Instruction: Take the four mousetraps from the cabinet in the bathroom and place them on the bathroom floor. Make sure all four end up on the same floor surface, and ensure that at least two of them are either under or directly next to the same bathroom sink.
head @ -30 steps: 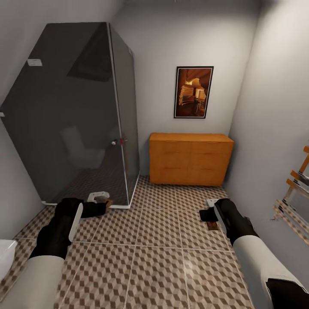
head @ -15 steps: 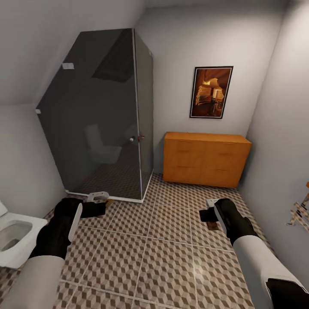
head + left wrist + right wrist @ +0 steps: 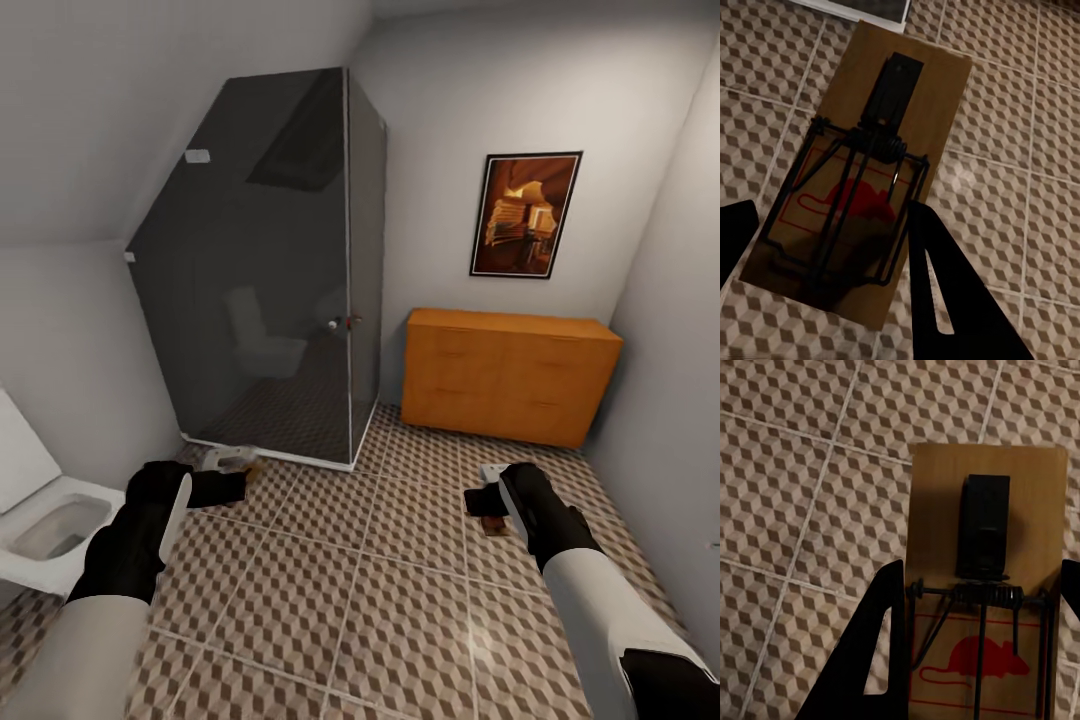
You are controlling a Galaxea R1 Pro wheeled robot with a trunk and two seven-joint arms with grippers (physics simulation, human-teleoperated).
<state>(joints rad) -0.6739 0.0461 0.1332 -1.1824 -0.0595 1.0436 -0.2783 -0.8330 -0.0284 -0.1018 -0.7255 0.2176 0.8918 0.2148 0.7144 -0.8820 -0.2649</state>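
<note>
The bathroom floor (image 3: 360, 590) lies bare of traps ahead of me; the cabinet (image 3: 510, 375) stands against the far wall, its drawer fronts flush, beside the glass shower enclosure (image 3: 270, 280); the toilet (image 3: 45, 520) is at my left. My left gripper (image 3: 225, 486) is clamped on one mousetrap (image 3: 862, 187); my right gripper (image 3: 480, 503) is clamped on a second mousetrap (image 3: 986, 585). Judgement: two traps retrieved, none yet set down; placement by the sink and, I judge, retrieval of two more remain.
</note>
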